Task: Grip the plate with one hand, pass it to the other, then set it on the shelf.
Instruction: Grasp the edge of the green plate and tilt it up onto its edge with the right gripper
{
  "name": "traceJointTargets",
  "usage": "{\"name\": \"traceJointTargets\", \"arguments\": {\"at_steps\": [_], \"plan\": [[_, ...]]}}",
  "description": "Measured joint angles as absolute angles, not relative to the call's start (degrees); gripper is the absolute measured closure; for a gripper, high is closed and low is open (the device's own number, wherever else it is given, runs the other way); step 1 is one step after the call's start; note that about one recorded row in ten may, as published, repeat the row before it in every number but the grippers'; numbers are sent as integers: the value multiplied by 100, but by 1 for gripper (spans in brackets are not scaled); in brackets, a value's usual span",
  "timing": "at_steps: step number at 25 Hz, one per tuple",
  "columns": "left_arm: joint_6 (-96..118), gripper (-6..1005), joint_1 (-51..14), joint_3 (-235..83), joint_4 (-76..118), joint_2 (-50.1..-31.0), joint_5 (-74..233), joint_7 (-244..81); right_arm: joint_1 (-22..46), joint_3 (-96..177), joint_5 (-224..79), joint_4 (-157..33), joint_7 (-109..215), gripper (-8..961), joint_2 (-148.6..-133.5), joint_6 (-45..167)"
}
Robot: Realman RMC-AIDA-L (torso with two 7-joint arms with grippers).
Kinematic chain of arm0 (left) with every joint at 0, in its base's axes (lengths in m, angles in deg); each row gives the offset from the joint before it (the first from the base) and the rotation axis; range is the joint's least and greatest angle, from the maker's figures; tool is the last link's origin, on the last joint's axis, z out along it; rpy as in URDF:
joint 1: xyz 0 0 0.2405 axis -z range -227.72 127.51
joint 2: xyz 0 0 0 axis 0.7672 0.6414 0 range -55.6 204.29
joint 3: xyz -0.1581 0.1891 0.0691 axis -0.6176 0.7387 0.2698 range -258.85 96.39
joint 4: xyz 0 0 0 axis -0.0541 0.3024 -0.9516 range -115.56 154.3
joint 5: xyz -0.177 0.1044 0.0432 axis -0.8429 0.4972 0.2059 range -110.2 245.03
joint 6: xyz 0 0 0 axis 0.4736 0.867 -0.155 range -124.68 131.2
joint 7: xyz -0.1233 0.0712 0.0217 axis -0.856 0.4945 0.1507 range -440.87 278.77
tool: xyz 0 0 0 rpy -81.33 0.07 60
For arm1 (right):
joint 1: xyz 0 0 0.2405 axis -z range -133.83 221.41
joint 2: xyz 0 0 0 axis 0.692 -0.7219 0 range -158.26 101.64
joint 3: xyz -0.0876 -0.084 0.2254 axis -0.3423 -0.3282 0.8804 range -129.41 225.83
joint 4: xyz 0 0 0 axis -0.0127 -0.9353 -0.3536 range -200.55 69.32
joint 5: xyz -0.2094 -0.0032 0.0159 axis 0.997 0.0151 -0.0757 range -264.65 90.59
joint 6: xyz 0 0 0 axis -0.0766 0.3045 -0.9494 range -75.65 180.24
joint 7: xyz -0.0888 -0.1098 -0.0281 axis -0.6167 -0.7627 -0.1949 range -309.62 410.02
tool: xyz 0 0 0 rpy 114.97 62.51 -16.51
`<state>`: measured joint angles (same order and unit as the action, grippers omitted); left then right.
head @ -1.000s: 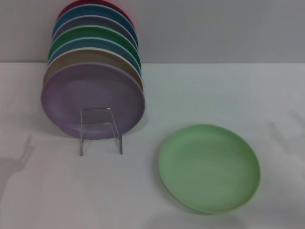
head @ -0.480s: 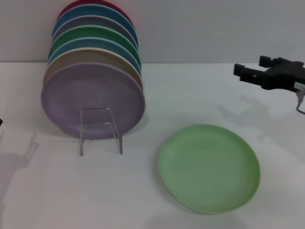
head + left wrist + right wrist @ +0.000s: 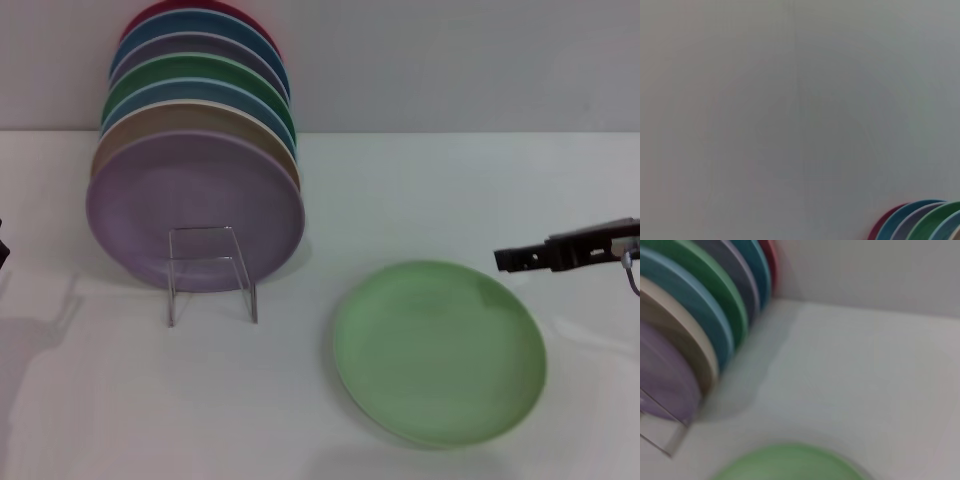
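The light mint-green plate [image 3: 440, 352] lies flat on the white table, right of centre; its far edge also shows in the right wrist view [image 3: 785, 462]. My right gripper [image 3: 508, 260] reaches in from the right edge, low over the table, just beyond the plate's far right rim, apart from it. Only a dark sliver of my left gripper [image 3: 2, 250] shows at the left edge. The metal wire shelf [image 3: 210, 272] stands at the left with its U-shaped front frame in front of a lavender plate [image 3: 195, 200].
Several plates stand upright in a row on the shelf: lavender in front, then tan [image 3: 150, 125], blue, dark green [image 3: 200, 70], and more behind, up to the grey wall. Their rims show in the right wrist view [image 3: 695, 315] and the left wrist view [image 3: 925, 220].
My right gripper came into view from the right, then dropped lower and nearer, to the plate's far right rim. A sliver of the left gripper appeared at the left edge.
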<state>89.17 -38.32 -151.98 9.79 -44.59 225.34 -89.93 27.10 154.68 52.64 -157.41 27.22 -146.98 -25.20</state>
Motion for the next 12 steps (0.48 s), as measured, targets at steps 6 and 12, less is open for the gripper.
{"name": "traceJointTargets", "arguments": {"at_steps": [6, 12], "plan": [[8848, 141, -3821, -15198, 972, -4464, 22523, -8993, 2584, 15417, 5639, -15473, 2870, 119, -14709, -2633], [8821, 141, -3792, -15199, 962, -4459, 22521, -8993, 2248, 15360, 5944, -14806, 2872, 118, -14710, -2656]]}}
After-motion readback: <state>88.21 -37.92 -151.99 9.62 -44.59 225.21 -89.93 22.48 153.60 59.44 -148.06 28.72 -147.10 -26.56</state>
